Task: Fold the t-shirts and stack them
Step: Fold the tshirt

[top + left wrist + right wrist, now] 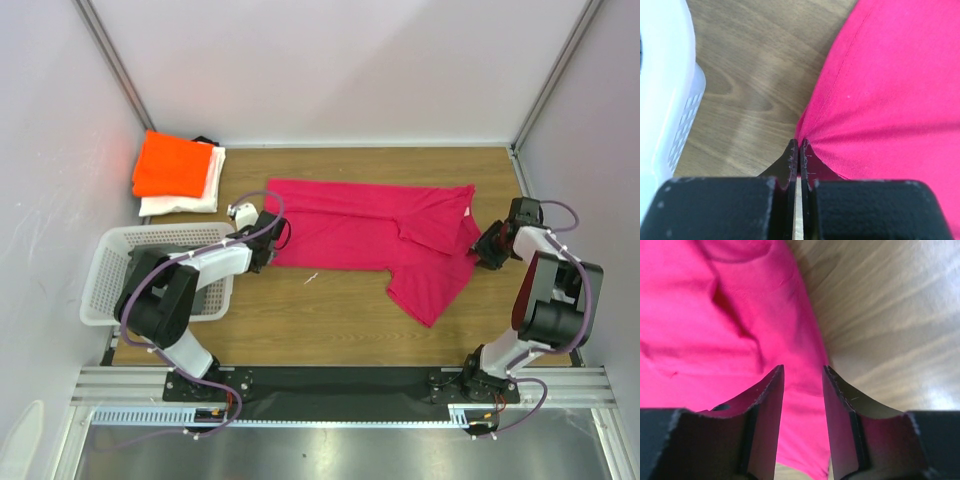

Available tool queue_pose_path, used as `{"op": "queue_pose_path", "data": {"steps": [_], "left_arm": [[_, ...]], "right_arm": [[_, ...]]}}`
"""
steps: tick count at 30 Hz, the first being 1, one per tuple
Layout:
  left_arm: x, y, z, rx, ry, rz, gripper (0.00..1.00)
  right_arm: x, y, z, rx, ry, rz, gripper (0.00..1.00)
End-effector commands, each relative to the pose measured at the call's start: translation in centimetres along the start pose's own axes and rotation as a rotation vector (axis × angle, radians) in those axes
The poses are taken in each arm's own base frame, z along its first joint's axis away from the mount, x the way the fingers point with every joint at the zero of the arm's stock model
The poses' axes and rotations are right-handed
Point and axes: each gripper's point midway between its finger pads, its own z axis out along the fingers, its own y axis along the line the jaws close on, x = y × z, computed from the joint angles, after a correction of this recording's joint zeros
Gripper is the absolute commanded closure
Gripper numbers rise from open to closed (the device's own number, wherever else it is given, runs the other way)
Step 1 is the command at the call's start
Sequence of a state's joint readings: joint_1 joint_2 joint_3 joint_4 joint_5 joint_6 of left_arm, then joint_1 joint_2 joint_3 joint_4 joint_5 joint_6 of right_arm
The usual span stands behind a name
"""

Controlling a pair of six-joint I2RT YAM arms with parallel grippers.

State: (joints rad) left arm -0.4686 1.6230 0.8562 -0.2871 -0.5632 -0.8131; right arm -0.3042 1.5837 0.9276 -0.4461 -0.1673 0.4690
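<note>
Status: two of three done, by my reading. Orange shirt point(172, 165) is folded and lies on the folded white shirt point(190, 203) in the far left corner of the counter point(340, 300). Pink shirt point(370, 230) lies spread across the middle. Its long body runs left to right and one part trails toward the near right. It is not a rectangle and not on the stack.

Left hand point(799, 146): fingers pressed together on the pink shirt's left edge, with the cloth puckering at the tips.

Right hand point(802, 371): fingers parted over the shirt's right edge. Cloth lies beneath them and nothing is pinched.

Remaining, as judged: fold the pink shirt down to size, then carry it to the stack.

Edges and room:
- The basket point(100, 285) sits just beside the left arm on the near left, so there is little swing room there.
- The side walls stand close to the stack and to the right arm.
- Bare counter shows along the near side and far right. The near strip looks like the best room for folding.
</note>
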Motion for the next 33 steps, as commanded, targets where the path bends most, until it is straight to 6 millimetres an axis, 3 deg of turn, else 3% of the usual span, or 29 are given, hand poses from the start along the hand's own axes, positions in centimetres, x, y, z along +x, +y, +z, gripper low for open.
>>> {"op": "queue_pose_path", "data": {"steps": [1, 7, 13, 16, 19, 20, 24, 27, 29, 33], "left_arm": [[0.1, 0.3, 0.0, 0.000, 0.005, -0.031, 1.00], [0.5, 0.0, -0.2, 0.019, 0.019, -0.046, 1.00], [1.1, -0.3, -0.3, 0.035, 0.039, -0.040, 1.00], [1.1, -0.7, -0.4, 0.048, 0.043, -0.032, 1.00], [1.2, -1.0, -0.6, 0.063, 0.047, -0.023, 1.00], [1.2, -1.0, -0.7, 0.062, 0.048, -0.022, 1.00], [1.6, -0.9, -0.7, 0.061, 0.060, -0.017, 1.00], [2.0, -0.8, -0.6, 0.064, 0.069, -0.013, 1.00], [2.0, -0.7, -0.7, 0.067, 0.068, -0.015, 1.00], [2.2, -0.6, -0.7, 0.070, 0.072, -0.013, 1.00]], "right_arm": [[-2.7, 0.6, 1.2, -0.006, -0.059, -0.029, 0.59], [-3.5, -0.9, 2.6, 0.069, -0.060, -0.045, 0.66], [-5.1, -1.7, 3.5, 0.081, -0.075, -0.024, 0.66], [-5.6, -0.5, 3.1, 0.033, -0.070, -0.024, 0.65], [-5.5, 0.3, 1.5, -0.005, -0.083, -0.028, 0.57], [-5.8, 1.0, 0.2, -0.030, -0.107, -0.034, 0.54], [-4.3, 1.3, -2.5, -0.056, -0.110, -0.021, 0.40], [-1.5, 1.3, -3.8, -0.099, -0.064, 0.010, 0.39], [1.3, 0.2, -3.8, -0.084, -0.017, 0.048, 0.39], [4.4, -1.0, -4.4, -0.083, -0.002, 0.081, 0.39]]}}
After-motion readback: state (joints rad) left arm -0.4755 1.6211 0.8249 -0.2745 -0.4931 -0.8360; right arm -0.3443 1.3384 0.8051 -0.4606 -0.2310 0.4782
